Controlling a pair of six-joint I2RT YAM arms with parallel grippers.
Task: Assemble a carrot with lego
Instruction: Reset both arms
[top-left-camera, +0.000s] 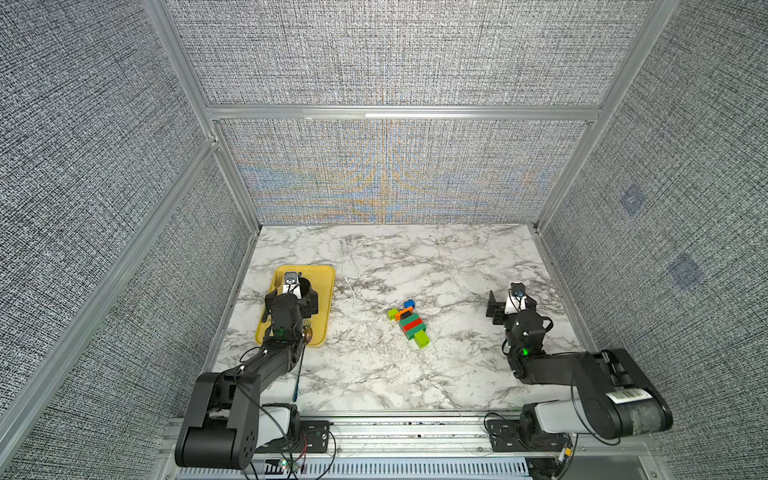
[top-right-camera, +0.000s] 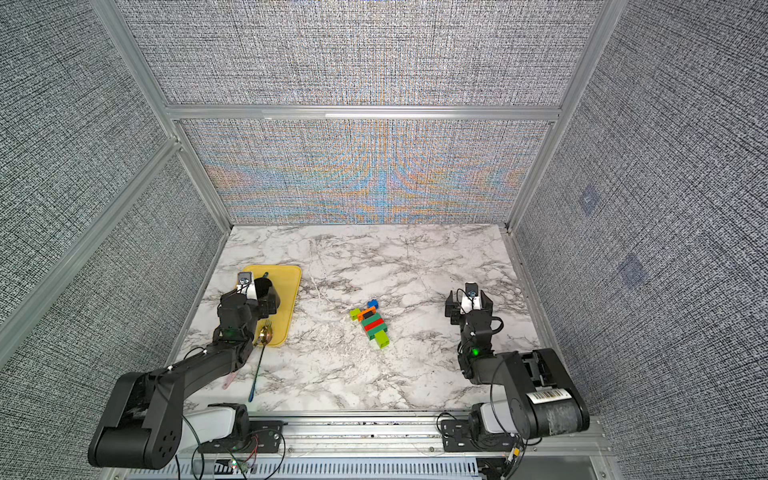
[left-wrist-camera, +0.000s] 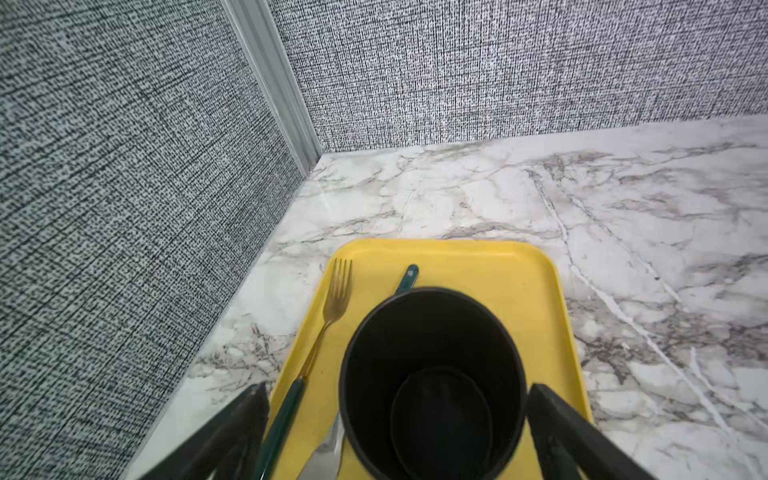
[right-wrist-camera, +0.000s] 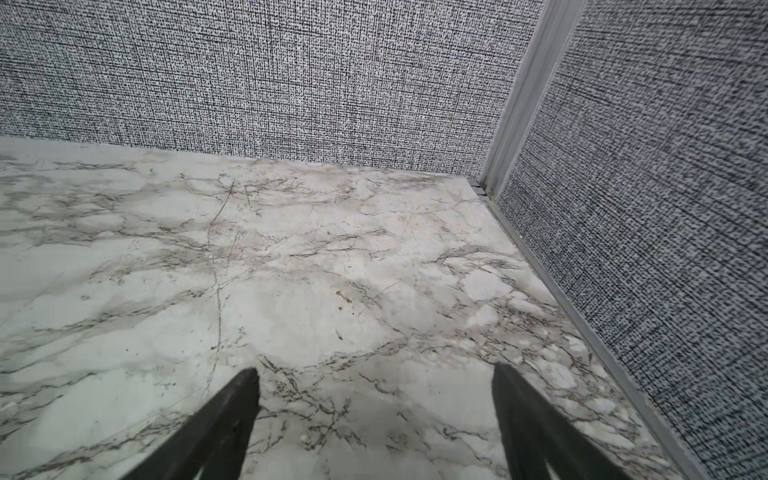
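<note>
Holds the left arm bent at the elbow, forearm running forward and ending in the left gripper. Spreads that claw's jaws wide, the dark fingers slanting outward on either side of it, tips pointing forward and down. Shows a green light on the wrist just behind the claw.

Folds the right arm back on itself, upper link low, forearm leading forward to the right gripper. Parts these jaws widely too, both fingers angled down ahead of the wrist. Carries a green light behind this claw as well.
</note>
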